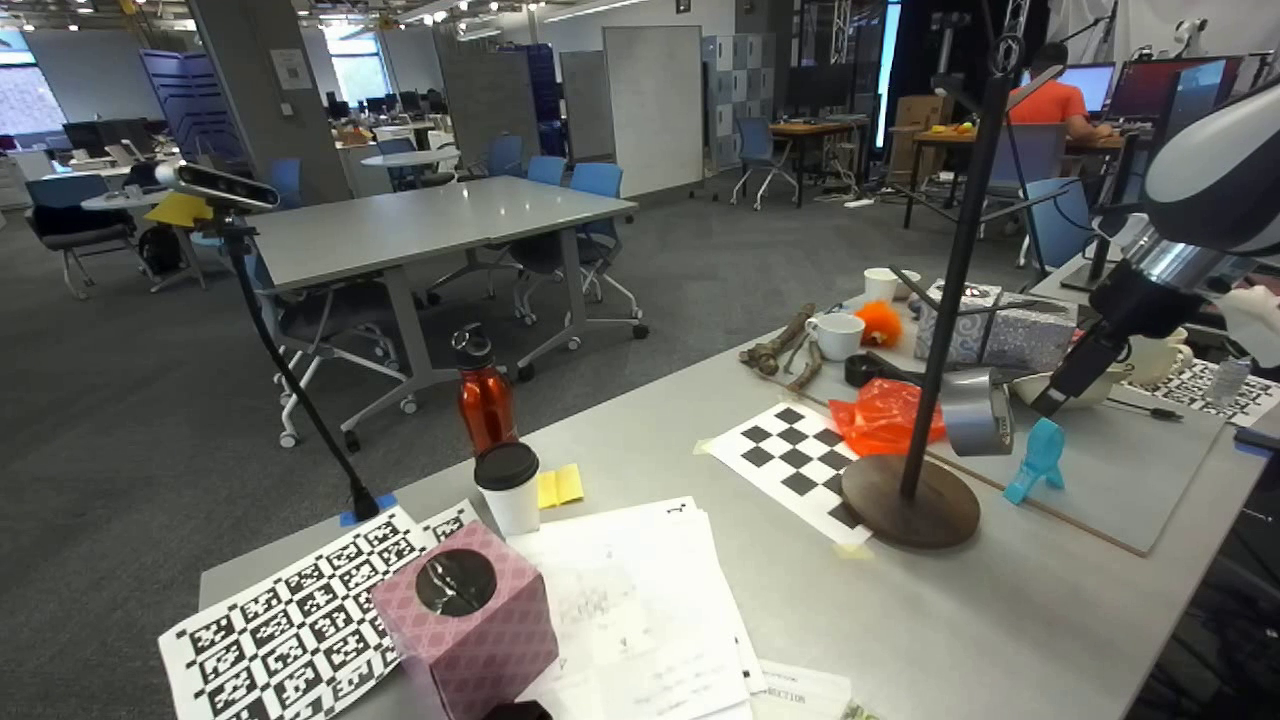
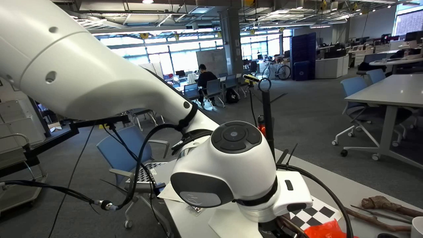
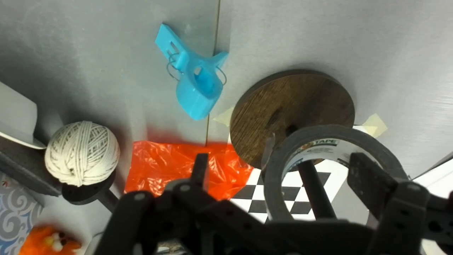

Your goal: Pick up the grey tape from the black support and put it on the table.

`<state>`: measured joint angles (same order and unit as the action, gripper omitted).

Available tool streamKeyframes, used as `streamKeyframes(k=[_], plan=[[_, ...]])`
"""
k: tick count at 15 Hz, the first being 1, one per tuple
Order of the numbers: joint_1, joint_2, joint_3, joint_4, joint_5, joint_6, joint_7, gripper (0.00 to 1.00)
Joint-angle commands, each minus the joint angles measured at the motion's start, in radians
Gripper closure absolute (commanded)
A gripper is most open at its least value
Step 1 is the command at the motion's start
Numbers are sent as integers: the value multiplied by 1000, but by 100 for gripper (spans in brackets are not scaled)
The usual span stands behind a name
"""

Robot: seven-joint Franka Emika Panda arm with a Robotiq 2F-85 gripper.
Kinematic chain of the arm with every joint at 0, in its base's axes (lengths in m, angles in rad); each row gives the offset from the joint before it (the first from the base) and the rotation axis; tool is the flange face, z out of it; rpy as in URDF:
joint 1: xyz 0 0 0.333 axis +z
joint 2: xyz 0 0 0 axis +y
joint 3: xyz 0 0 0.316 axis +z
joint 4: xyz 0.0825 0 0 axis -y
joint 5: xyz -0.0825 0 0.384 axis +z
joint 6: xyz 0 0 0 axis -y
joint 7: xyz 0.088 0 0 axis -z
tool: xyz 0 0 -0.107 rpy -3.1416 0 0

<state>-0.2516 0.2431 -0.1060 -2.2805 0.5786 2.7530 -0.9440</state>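
Grey tape (image 1: 978, 418) hangs at the support (image 1: 953, 290), above the table (image 1: 1000, 610) and just beside the pole; what bears it I cannot tell. In the wrist view the gripper (image 3: 283, 173) has its jaws unclenched and spread wide, with part of the ring showing between them. One finger (image 3: 368, 180) crosses the ring there; whether it touches I cannot tell. The pole shows through the ring's hole. In an exterior view the fingertips (image 1: 1062, 385) stand near the tape, a gap showing between. The arm (image 2: 231, 172), in an exterior view, covers the lower pole.

The support's round brown base rests on an edge of the checkered sheet (image 1: 785, 455). A red bag (image 3: 177, 163) lies partly on that sheet, near the base. A blue clip (image 3: 194, 95) is just beside the base, at the edge of a grey board (image 1: 1130, 470).
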Motion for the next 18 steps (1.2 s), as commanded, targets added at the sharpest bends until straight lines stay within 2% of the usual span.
streamKeyframes(k=[1,7,10,18], plan=[[-2,28,25,31,30,36,-26,0],[-13,71,34,78,33,67,-25,0],[-23,88,43,103,40,42,-39,0],[-120,68,90,119,75,-131,-174,0]])
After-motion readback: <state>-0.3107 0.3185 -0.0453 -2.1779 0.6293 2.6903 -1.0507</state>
